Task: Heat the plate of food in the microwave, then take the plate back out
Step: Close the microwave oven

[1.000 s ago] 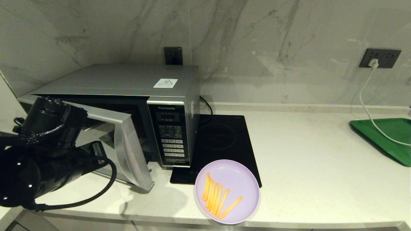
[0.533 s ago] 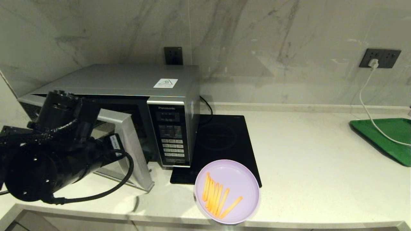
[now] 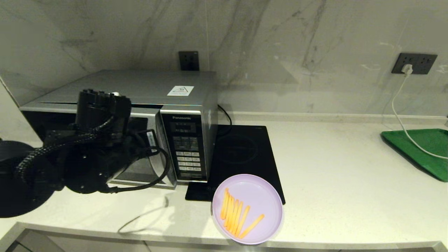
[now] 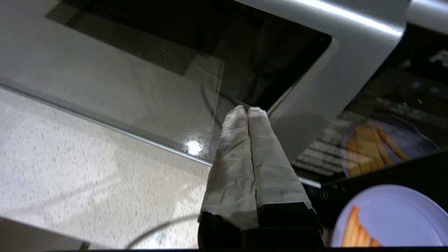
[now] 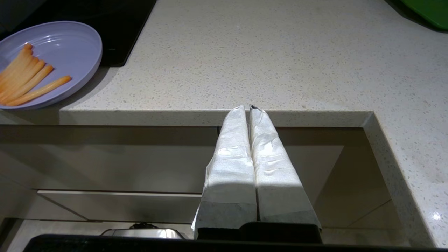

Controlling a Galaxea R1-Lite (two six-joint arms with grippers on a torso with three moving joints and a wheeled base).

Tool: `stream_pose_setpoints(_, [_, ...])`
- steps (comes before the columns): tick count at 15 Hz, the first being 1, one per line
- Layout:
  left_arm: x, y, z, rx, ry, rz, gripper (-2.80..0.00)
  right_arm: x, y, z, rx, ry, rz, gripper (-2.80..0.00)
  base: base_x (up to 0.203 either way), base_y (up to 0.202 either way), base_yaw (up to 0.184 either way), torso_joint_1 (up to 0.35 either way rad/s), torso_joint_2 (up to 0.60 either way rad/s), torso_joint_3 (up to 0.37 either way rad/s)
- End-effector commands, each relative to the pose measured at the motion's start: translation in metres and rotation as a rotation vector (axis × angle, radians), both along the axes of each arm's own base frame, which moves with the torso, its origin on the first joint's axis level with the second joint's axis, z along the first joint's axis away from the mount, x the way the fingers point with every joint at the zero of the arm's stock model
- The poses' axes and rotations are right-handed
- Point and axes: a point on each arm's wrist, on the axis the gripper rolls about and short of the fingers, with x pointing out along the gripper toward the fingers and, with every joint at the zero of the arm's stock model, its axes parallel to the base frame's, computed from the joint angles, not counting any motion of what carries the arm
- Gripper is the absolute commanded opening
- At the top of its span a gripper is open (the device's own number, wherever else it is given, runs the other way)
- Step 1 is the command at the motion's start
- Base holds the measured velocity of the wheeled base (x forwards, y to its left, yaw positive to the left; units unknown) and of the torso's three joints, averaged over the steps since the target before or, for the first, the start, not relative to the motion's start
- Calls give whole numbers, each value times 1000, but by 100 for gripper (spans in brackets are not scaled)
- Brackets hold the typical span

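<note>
The silver-grey microwave [image 3: 140, 87] stands at the counter's back left, its dark glass door [image 4: 140, 87] almost flush with the front. My left arm [image 3: 98, 154] is in front of that door. The left gripper [image 4: 247, 109] is shut and empty, tips against the glass beside the silver handle strip [image 4: 336, 70]. The lilac plate [image 3: 267, 196] with a row of orange fries [image 3: 236, 213] sits on the counter's front edge, right of the microwave, also seen as the plate [image 4: 402, 210]. My right gripper [image 5: 249, 107] is shut and empty below the counter edge, right of the plate [image 5: 70, 45].
A flat black cooktop [image 3: 245, 150] lies behind the plate, partly under its far rim. A green tray [image 3: 420, 150] sits at the far right with a white cable [image 3: 402, 115] running down to it from a wall socket. Cabinet fronts [image 5: 105, 164] are below the counter edge.
The microwave door has swung from half open to almost shut. My left arm has moved right and in toward the microwave with it. The plate has not moved.
</note>
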Motion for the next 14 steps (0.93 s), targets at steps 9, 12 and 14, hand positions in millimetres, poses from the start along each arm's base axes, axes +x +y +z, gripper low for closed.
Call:
stream_pose_setpoints(9, [20, -14, -20, 46, -50, -73, -280, 0, 0, 0, 1, 1, 1, -280, 0, 0, 0, 0, 0, 0])
stream_pose_setpoints(12, [-17, -1, -8, 32, -80, -100, -280, 0, 0, 0, 1, 1, -1, -280, 0, 0, 0, 0, 0, 0])
stream_pose_setpoints(14, [-65, 20, 13, 22, -142, -137, -280, 0, 0, 0, 1, 1, -1, -280, 0, 0, 0, 0, 0, 0])
